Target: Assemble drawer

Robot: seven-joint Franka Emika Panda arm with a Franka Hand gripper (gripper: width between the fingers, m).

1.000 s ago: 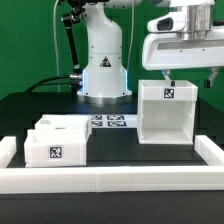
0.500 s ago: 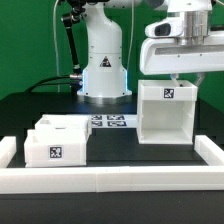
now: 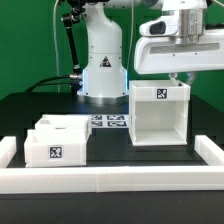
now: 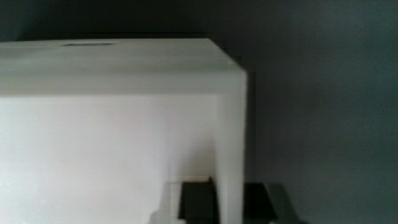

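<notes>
The drawer's white cube-like housing (image 3: pixel 158 115) stands on the black table at the exterior view's right, open side to the front, with a tag on its top front edge. My gripper (image 3: pixel 178 78) comes down on the housing's top right wall and is shut on it. In the wrist view the housing (image 4: pixel 107 120) fills most of the picture, and my gripper (image 4: pixel 228 200) has one dark finger (image 4: pixel 196 203) on each side of the thin wall. The two low trays (image 3: pixel 55 140) sit together at the exterior view's left, one behind the other, tags facing front.
The marker board (image 3: pixel 110 123) lies flat between the trays and the housing. The arm's white base (image 3: pixel 103 70) stands behind it. A low white rim (image 3: pixel 110 180) edges the table at the front and sides.
My gripper has moved toward the exterior view's left with the housing in it. The housing now stands nearer the marker board. The trays have not moved.
</notes>
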